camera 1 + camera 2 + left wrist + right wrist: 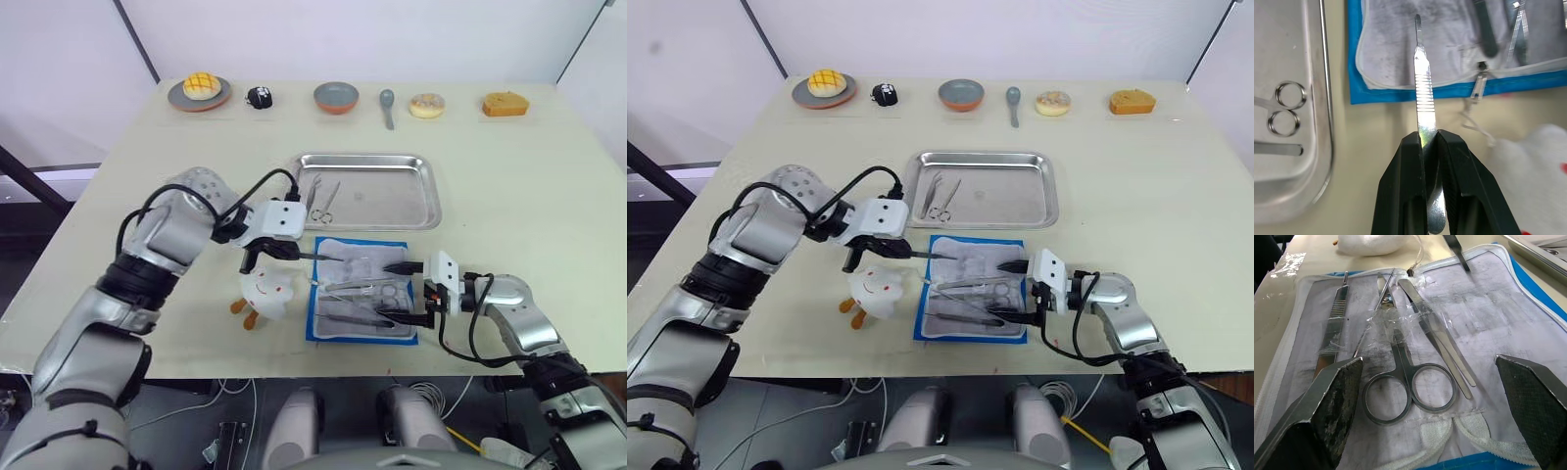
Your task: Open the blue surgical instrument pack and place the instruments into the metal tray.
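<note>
While the flat blue surgical instrument pack [361,290] lies unfolded on the pale counter [529,196], its whitish pocketed lining faces up, and it sits just in front of the shallow rectangular stainless-steel tray [368,190], close to the counter's near edge. The left gripper [1428,147] hovers over the pack's left border with its black jaws pressed together on a slim silvery scalpel handle [1422,93], whose ribbed shaft sticks out beyond the jaws and points across the lining. The right gripper [1430,382] sits low at the pack's right end, jaws spread wide and holding nothing, one on each side of the tools in the pockets. Between those jaws lie ring-handled silver scissors [1405,377] and blunt silver tweezers [1437,340] right beside them, the two under a crumpled strip of clear film. A second ribbed silver handle [1334,318] rests further to the side in the same lining. Inside the tray, toward its left end, lie small ring-handled scissors [326,203] beside another thin metal tool [313,193]. A white plush toy with orange feet [266,292] sits on the counter just left of the pack. Along the far edge stand a plate with a yellow bun [200,90], a grey bowl [336,96] and a grey spoon [388,106].
</note>
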{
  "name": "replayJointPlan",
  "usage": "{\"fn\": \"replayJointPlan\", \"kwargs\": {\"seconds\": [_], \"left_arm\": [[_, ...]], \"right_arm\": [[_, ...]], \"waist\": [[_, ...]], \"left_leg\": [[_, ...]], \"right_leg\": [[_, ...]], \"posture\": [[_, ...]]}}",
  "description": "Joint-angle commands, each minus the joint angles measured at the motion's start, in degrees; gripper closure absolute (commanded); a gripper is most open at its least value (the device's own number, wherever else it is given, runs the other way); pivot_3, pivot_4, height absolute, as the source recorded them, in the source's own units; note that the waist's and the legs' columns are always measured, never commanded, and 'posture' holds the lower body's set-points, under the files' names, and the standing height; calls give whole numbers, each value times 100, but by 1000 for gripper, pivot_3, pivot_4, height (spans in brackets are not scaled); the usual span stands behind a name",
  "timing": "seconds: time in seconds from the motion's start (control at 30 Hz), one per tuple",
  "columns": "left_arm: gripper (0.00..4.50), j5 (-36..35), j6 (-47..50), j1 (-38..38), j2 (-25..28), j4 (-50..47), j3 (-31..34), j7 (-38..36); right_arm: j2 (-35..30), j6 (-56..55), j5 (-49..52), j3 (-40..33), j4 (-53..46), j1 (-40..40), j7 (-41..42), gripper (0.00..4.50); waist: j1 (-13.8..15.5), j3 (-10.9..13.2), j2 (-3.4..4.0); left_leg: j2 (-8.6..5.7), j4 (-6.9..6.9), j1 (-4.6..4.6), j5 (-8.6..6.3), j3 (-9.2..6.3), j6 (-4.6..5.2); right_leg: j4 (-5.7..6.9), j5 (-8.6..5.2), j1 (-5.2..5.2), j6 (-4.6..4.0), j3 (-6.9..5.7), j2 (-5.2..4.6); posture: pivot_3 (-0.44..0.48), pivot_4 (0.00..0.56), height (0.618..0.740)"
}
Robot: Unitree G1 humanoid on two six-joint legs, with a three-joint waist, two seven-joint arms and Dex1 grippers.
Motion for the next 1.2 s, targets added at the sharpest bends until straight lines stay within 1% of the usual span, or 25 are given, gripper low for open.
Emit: {"fn": "replayJointPlan", "kwargs": {"seconds": [0.03, 0.1, 0.2, 0.27, 0.33, 0.4, 0.47, 0.57, 0.63, 0.7, 0.87, 1.07, 1.2], "left_arm": [[4415, -308, 275, 68, 184, -405, 501, 67], [4415, -492, 693, 143, 147, -574, 792, 305], [4415, -856, 1976, 264, -159, -1014, 1212, 831], [4415, -1053, 2994, 333, -633, -1550, 1465, 1467], [4415, -1134, 3802, 306, -1099, -1926, 1692, 2120], [4415, -808, 4389, 265, -1568, -2098, 1698, 3036], [4415, -639, 4830, 157, -2026, -2147, 1738, 3806], [4415, -667, 5503, -243, -2914, -1823, 2144, 4759], [4415, -482, 5693, -467, -3307, -1417, 2190, 5403], [4415, -378, 5983, -646, -3635, -1052, 2228, 5898], [4415, -308, 5631, -903, -4367, -264, 2354, 6852], [4415, -367, 5084, -1007, -4831, 598, 2371, 7478], [4415, -407, 4884, -1150, -4972, 1020, 2456, 7760]], "right_arm": [[-15, 220, -301, 290, 521, 142, 42, 0], [-19, 229, -297, 289, 560, 84, 86, 0], [-35, 234, -286, 298, 586, 40, 165, 0], [-72, 267, -266, 311, 557, 13, 255, 0], [-105, 316, -238, 295, 504, 3, 304, 0], [-135, 308, -227, 269, 524, 11, 327, 0], [-162, 329, -212, 250, 500, 33, 342, 0], [-148, 450, -161, 240, 388, 13, 346, 0], [-141, 487, -144, 234, 346, 30, 343, 0], [-154, 517, -129, 223, 283, 78, 345, 0], [-153, 691, -67, 221, 102, 117, 341, 0], [-158, 742, -64, 214, 62, 108, 337, 0], [-153, 750, -68, 212, 38, 116, 311, 0]], "waist": [[2, 0, 0], [3, 0, 0], [4, 0, 0], [7, 0, 0], [13, -1, -4], [15, -2, -6], [16, -2, -6], [27, -1, -8], [30, -1, -9], [29, -2, -8], [29, -2, -7], [24, -2, -7], [27, -2, -7]], "left_leg": [[0, 0, 1, 0, 0, 0], [-1, 0, 0, 0, 0, 0], [0, 0, 0, 0, 0, 0], [-1, 1, 0, 0, -2, 0], [-1, 4, 0, 0, -9, 0], [-2, 12, -5, 0, -13, 0], [-4, 10, -2, 0, -18, 0], [-7, 12, -6, 0, -25, 0], [-14, 12, -6, 0, -26, -1], [-19, 12, -4, 0, -28, -1], [-20, 6, -4, 0, -34, -3], [-22, 5, -3, 1, -33, -5], [-24, 6, -4, 1, -30, -6]], "right_leg": [[1, 0, 0, 0, -1, 0], [1, -1, 1, 1, -1, 1], [1, -1, 1, 1, -1, 0], [4, -2, 1, 3, -2, -1], [10, -2, 1, 4, -2, -5], [11, -2, 1, 5, -7, -6], [14, -2, 1, 5, -3, -6], [14, 0, 1, 5, -9, -6], [16, 0, 2, 5, -11, -13], [15, 0, 2, 5, -12, -16], [15, 11, 1, -13, -12, -25], [15, 13, 1, -12, -13, -28], [14, 12, 1, -11, -14, -30]], "posture": [[0, 150, 740], [0, 150, 740], [0, 150, 740], [0, 150, 740], [0, 150, 740], [0, 150, 740], [0, 150, 740], [0, 150, 740], [0, 150, 740], [0, 150, 740], [0, 150, 740], [0, 150, 740], [0, 150, 740]]}}
